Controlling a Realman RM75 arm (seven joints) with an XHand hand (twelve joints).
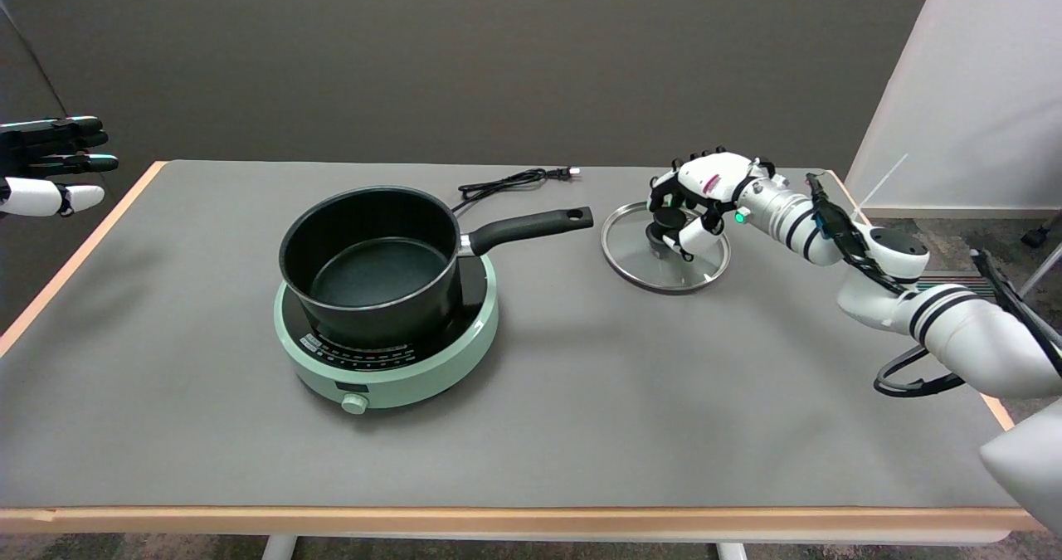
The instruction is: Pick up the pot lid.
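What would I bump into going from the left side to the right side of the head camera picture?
Idle left hand → green cooker with the black pot on it → power cord → glass pot lid with the right hand over its knob.

So the counter (207, 427) is a grey-topped thing with a light wood edge. Sitting left of middle is a mint-green round cooktop (390, 353) with a knob facing the near edge. Over to the right there's a glass pot lid (655, 271) lying flat on the surface. Toward the far side, a coiled black power cord (506, 182).
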